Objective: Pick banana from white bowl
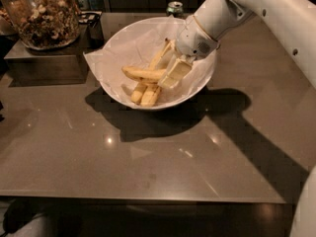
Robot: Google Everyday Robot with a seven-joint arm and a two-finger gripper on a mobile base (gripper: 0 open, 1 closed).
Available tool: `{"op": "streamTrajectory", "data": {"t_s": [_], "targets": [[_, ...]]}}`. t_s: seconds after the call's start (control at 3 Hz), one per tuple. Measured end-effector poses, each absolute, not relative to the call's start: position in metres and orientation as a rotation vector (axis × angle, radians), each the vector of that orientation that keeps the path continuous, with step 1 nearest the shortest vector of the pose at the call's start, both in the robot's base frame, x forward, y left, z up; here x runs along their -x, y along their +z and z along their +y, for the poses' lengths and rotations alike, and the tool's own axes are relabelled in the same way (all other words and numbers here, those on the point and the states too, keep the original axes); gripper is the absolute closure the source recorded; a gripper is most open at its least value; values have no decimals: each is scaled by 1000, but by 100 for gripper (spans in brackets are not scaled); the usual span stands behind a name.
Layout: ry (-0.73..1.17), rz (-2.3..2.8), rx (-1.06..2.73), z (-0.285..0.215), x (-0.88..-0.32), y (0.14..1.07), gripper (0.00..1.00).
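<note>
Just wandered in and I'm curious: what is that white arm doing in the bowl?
A robot arm is reaching into the white bowl to pick a banana. Its gripper is down inside the bowl, at the right end of the curved banana, which lies among the other bananas on the paper lining. It is not yet lifted.
</note>
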State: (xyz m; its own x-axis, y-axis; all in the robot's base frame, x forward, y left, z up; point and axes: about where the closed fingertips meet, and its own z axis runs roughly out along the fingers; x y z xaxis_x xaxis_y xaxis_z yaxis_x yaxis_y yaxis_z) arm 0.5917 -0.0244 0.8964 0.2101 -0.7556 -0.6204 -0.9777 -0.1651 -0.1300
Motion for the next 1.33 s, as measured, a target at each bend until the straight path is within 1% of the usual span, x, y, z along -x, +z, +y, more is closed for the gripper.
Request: {"op": "streamTrajectory", "data": {"t_s": [0.33, 0.67, 1.0, 1.33], "targets": [[552, 1570, 1924, -43, -573, 919, 100], [495, 1619, 1855, -67, -536, 942, 100], [443, 1721, 1756, -88, -485, 960, 100], [428, 1743, 1750, -95, -475, 960, 100]]}}
